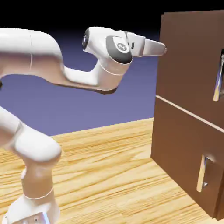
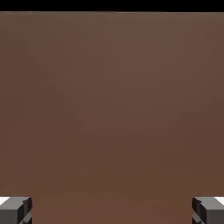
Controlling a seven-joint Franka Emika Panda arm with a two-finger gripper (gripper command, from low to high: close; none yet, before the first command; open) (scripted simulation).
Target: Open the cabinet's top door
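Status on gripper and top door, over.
Gripper open, holding nothing. Top door closed, handle ungripped. Nothing seen blocking the handle.

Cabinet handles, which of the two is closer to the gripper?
The upper bar handle, on the large panel above the pale seam; the other sits below it.

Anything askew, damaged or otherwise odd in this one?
Nothing stands out: the upper door and lower door both look shut, their bar handles in place, with no damage visible on the parts shown.
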